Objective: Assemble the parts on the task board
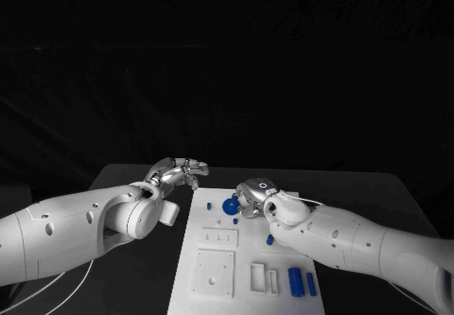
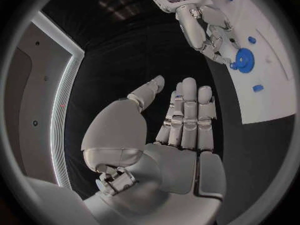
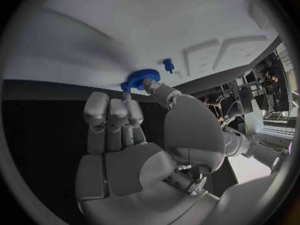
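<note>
So my right hand [image 1: 255,195] has its fingertips on the blue gear [image 1: 230,206] near the far end of the task board [image 1: 194,226] — in the right wrist view the thumb and a finger look pinched on the gear's rim, and the gear seems to sit on the white surface rather than up in the air. My left hand [image 1: 178,173] is released, fingers partly bent and close together, hovering just off the board's far left corner with nothing in it. What worries me: it's a thin fingertip grip on a toothed rim, so if I lift or twist too fast the gear could tip or pop out and roll off onto the black table. There's also a small blue peg [image 3: 167,64] right beside the gear — easy to knock sideways. I can't tell whether the gear is seated on anything.
</note>
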